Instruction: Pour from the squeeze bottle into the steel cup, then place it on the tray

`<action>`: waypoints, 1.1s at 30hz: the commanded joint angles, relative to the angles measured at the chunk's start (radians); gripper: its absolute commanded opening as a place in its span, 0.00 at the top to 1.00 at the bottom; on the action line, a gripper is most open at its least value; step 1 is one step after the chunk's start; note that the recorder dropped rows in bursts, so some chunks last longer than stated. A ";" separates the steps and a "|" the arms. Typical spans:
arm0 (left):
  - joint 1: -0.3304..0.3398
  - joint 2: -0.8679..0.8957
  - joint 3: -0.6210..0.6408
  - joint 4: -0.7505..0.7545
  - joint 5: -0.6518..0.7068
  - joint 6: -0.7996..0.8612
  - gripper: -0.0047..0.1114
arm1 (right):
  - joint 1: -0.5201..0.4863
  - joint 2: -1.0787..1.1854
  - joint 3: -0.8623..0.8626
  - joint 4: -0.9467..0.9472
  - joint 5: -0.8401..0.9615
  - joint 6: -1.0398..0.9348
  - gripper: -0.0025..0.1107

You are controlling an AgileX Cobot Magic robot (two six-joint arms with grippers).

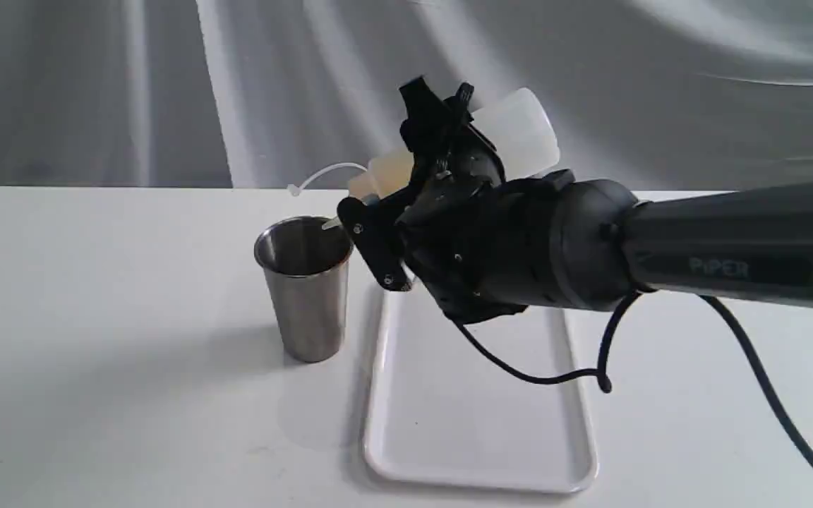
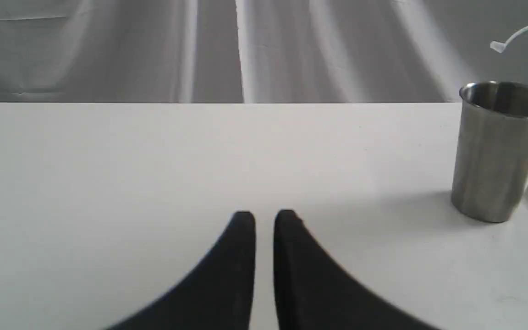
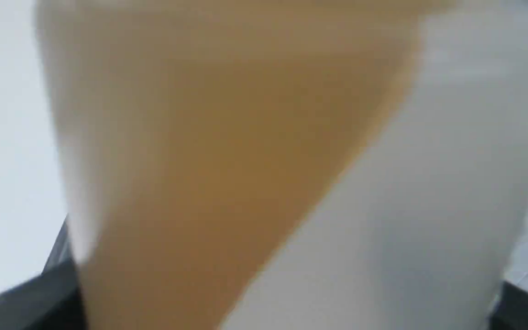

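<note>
My right gripper (image 1: 406, 183) is shut on the squeeze bottle (image 1: 519, 134), holding it tilted with the nozzle down over the rim of the steel cup (image 1: 305, 289). Amber liquid has run toward the nozzle end, and the thin cap strap (image 1: 325, 173) sticks out above the cup. The bottle (image 3: 264, 174) fills the right wrist view. The cup (image 2: 497, 151) stands upright on the table, just left of the white tray (image 1: 477, 423). Raised over the table, well left of the cup, my left gripper (image 2: 264, 220) has its fingers nearly together and holds nothing.
The white table (image 1: 96, 353) stretches out left of the cup. A grey draped curtain (image 1: 166, 85) hangs behind it. The right arm's black cable (image 1: 540, 377) dangles above the tray.
</note>
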 commanded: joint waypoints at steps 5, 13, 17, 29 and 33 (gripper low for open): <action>-0.002 -0.003 0.004 0.000 -0.007 -0.005 0.89 | 0.003 -0.016 -0.009 -0.019 0.018 0.048 0.98; -0.002 -0.003 0.004 0.000 -0.007 -0.005 0.89 | 0.003 -0.016 -0.009 -0.019 0.014 0.231 0.98; -0.002 -0.003 0.004 0.000 -0.007 -0.001 0.89 | 0.003 -0.016 -0.009 -0.019 0.005 0.347 0.98; -0.002 -0.003 0.004 0.000 -0.007 -0.003 0.89 | 0.003 -0.016 -0.009 -0.019 -0.046 0.791 0.98; -0.002 -0.003 0.004 0.000 -0.007 -0.003 0.89 | 0.001 -0.016 -0.007 -0.018 -0.049 0.999 0.98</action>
